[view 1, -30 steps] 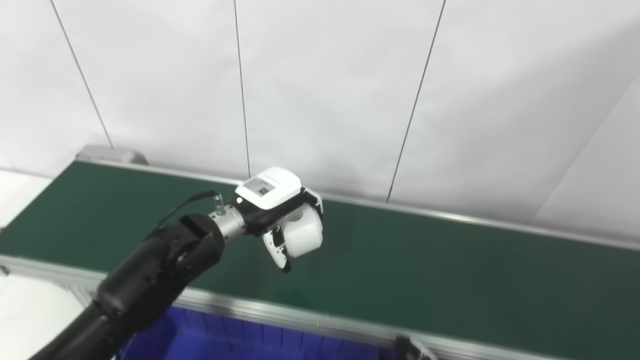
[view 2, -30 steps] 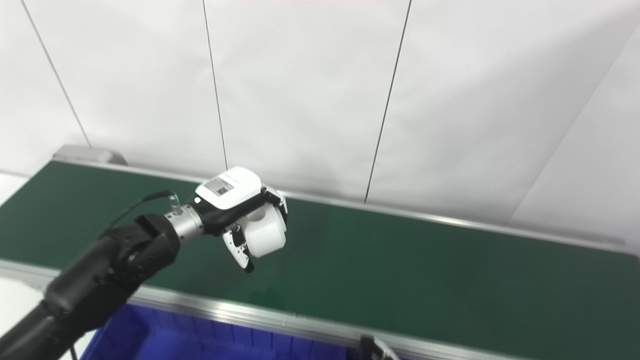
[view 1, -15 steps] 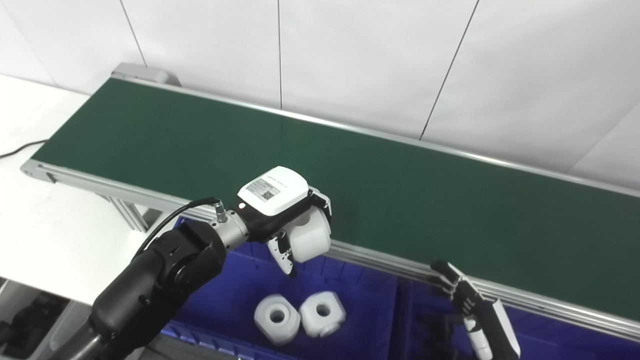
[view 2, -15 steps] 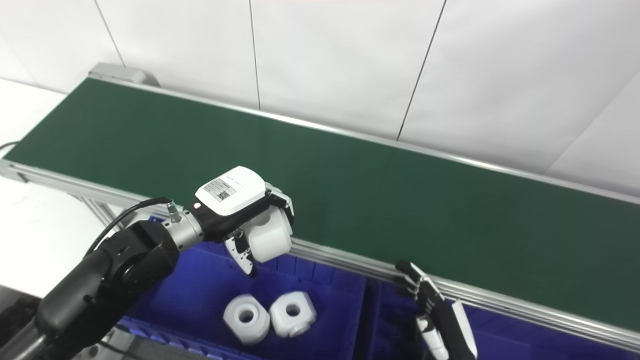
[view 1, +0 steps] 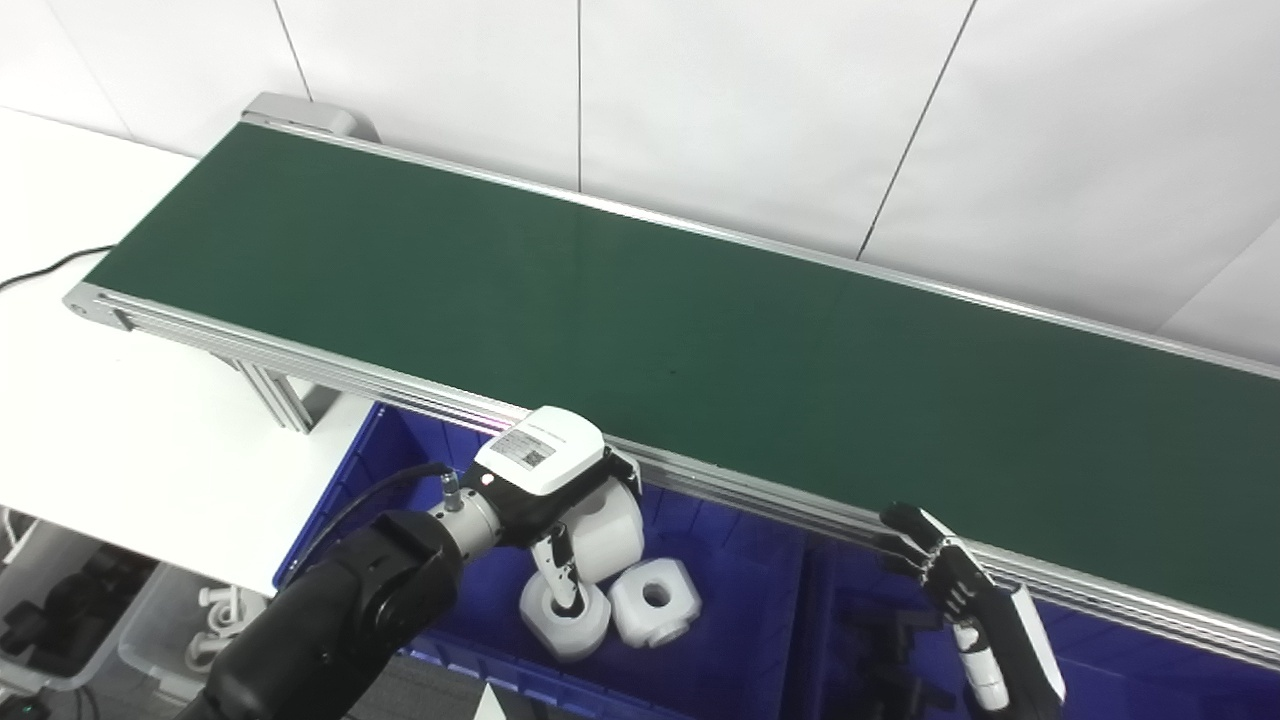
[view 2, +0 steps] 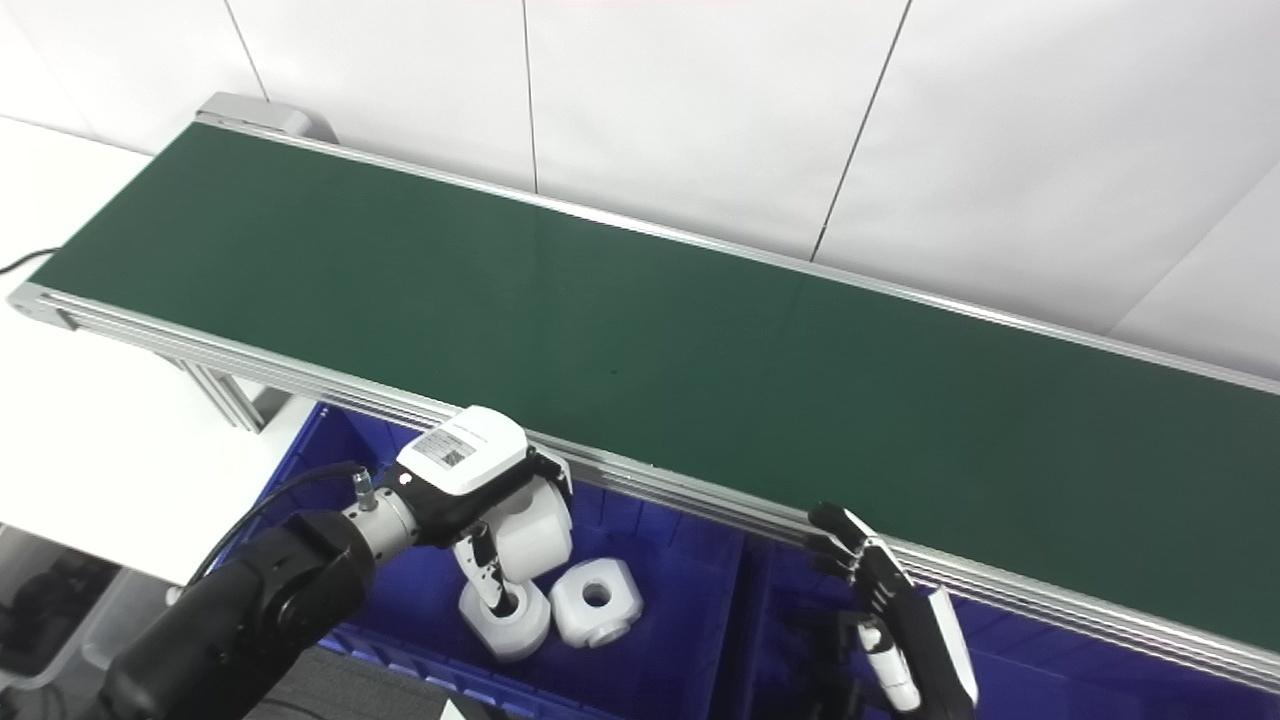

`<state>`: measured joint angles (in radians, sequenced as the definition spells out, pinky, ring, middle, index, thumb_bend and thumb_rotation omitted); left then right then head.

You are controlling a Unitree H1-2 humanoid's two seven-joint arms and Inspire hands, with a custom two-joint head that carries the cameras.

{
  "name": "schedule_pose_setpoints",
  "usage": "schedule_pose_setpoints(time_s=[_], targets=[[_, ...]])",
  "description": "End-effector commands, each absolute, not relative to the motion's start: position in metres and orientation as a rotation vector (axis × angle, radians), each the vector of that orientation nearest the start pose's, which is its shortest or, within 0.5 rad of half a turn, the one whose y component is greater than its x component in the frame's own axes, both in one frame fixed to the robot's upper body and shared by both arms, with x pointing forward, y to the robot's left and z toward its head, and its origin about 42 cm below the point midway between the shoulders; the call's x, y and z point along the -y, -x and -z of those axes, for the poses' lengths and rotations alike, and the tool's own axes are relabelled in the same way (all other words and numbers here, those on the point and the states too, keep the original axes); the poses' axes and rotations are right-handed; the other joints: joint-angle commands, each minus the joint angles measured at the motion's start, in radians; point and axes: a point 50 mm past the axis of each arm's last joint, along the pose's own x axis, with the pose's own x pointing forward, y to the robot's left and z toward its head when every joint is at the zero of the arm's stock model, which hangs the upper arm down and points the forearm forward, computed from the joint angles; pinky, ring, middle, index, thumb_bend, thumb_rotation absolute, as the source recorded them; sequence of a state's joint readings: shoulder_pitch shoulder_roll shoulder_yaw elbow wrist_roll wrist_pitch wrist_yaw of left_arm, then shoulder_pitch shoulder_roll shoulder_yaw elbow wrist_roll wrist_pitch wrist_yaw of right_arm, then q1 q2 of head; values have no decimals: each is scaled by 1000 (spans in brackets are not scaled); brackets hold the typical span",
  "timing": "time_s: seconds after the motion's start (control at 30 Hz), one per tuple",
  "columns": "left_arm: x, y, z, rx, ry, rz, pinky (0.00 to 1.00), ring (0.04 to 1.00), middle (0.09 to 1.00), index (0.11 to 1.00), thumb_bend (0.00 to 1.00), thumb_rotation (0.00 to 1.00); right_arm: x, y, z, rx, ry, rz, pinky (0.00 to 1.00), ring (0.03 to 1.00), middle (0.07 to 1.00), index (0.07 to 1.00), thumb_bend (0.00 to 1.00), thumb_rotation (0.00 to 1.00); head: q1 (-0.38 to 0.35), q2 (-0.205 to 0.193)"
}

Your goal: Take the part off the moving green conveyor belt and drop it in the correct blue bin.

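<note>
My left hand (view 1: 560, 490) is shut on a white cylindrical part (view 1: 607, 528) and hangs over the left blue bin (view 1: 370, 470), below the belt's near rail. Two more white parts with centre holes lie on the bin floor: one (view 1: 562, 622) directly under the hand and one (view 1: 654, 602) to its right. The green conveyor belt (view 1: 640, 330) carries nothing in view. My right hand (view 1: 965, 600) stands open at the lower right, fingers pointing up toward the belt rail, above the right blue bin (view 1: 1150, 660).
The aluminium belt rail (view 1: 760, 495) runs just above both bins. A divider wall (view 1: 805, 620) separates the bins. A white table (view 1: 110, 400) lies to the left, with a black cable (view 1: 40, 275) on it. White wall panels stand behind the belt.
The camera has tilted down, bringing the bins and right hand into view. My left hand with the white part has come back off the belt and lowered into the left bin.
</note>
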<state>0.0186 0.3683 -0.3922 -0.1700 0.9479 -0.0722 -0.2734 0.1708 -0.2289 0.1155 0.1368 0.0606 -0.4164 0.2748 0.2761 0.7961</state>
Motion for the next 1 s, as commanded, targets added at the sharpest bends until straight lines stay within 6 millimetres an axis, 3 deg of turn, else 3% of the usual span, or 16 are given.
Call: schedule_pose_setpoints(time_s=[0.0,0.07,0.27,0.37,0.4,0.43,0.47,0.53,0.67,0.97], targets=[[-205,-258,-117,245,-1313,632,389,409,446,510,520,0,256,-213,-57,159,155,-367,763,813,857,853,828,966,-2,2],[-203,-258,-115,241,-1314,652,422,448,488,491,521,0,255,-214,-57,160,157,-366,758,811,857,854,838,967,-4,3],[-200,-257,-111,261,-1310,680,427,473,495,488,523,0,253,-214,-57,163,157,-363,760,807,854,858,847,967,-8,4],[-201,-257,-112,273,-1339,689,478,548,589,493,523,53,252,-215,-58,166,153,-365,761,808,859,856,842,962,-12,5],[-201,-257,-113,270,-1347,697,573,674,705,657,837,264,252,-215,-58,166,155,-365,761,806,860,857,841,965,-12,5],[-202,-257,-114,266,-1350,705,573,674,705,657,837,264,252,-214,-58,166,158,-364,761,806,860,857,841,965,-14,6],[-202,-256,-115,263,-1351,710,642,751,775,728,927,369,252,-214,-58,166,160,-363,758,803,853,858,848,970,-13,6],[-203,-257,-116,263,-1350,715,694,802,824,775,979,440,252,-214,-58,166,160,-362,756,802,849,859,853,973,-14,4],[-204,-257,-118,274,-1358,728,799,851,881,835,1000,545,252,-215,-57,165,159,-362,757,804,858,859,867,974,-15,6],[-204,-255,-120,286,-1337,760,827,868,881,843,1000,608,252,-215,-57,164,161,-366,761,806,857,858,876,979,-17,6]])
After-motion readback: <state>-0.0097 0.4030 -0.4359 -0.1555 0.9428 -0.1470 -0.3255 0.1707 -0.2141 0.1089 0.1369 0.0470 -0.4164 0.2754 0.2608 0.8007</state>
